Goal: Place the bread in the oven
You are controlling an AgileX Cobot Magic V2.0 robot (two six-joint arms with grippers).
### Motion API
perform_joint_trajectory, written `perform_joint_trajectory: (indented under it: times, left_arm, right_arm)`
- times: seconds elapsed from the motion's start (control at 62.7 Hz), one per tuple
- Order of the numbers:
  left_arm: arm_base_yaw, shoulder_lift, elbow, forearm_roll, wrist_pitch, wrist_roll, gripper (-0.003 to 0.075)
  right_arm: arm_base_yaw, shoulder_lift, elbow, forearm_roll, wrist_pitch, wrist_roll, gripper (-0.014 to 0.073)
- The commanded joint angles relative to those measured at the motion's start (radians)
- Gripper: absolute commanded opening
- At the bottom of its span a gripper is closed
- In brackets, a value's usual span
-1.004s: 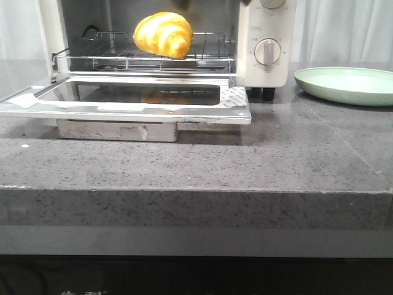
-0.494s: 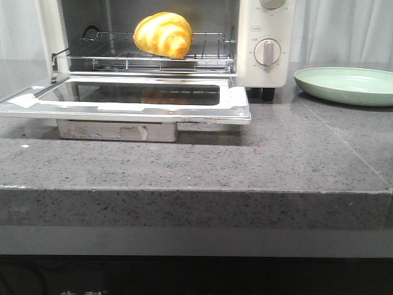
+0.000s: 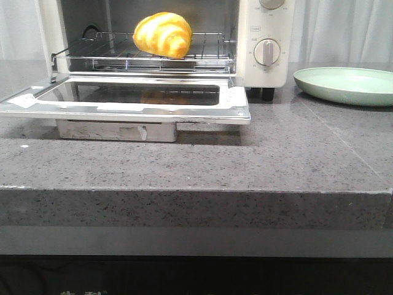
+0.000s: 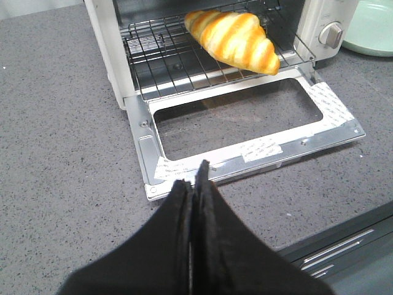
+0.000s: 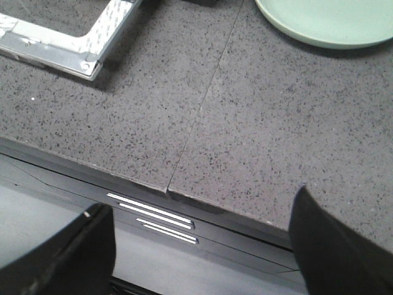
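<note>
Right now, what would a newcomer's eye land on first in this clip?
The glossy striped croissant grabs attention, resting on the wire rack inside the cream toaster oven. Next comes the oven's glass door, folded down flat and open over the grey stone counter. To the right of the oven sits a pale green plate with nothing on it; neither claw touches anything.

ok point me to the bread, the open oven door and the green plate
bread (image 3: 163, 34): front view, middle of the striped crust, on the wire rack.
oven door (image 3: 236, 104): front view, metal frame at its right front corner.
green plate (image 3: 307, 82): front view, near left rim.
</note>
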Motion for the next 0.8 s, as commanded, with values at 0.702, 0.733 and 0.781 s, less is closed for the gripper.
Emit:
perform_joint_trajectory:
  times: [0.702, 0.733, 0.781]
  left_arm:
    - [-0.002, 0.0, -0.027, 0.003, -0.058, -0.011, -0.0018]
    - [-0.002, 0.0, -0.027, 0.003, -0.058, -0.011, -0.0018]
    - [-0.004, 0.0, -0.024, 0.0, -0.062, -0.011, -0.0018]
  right_arm:
    - [-0.007, 0.0, -0.021, -0.001, -0.036, -0.008, -0.0119]
    - [-0.007, 0.0, -0.021, -0.001, -0.036, -0.008, -0.0119]
    - [-0.007, 0.0, -0.021, -0.001, -0.036, -0.008, -0.0119]
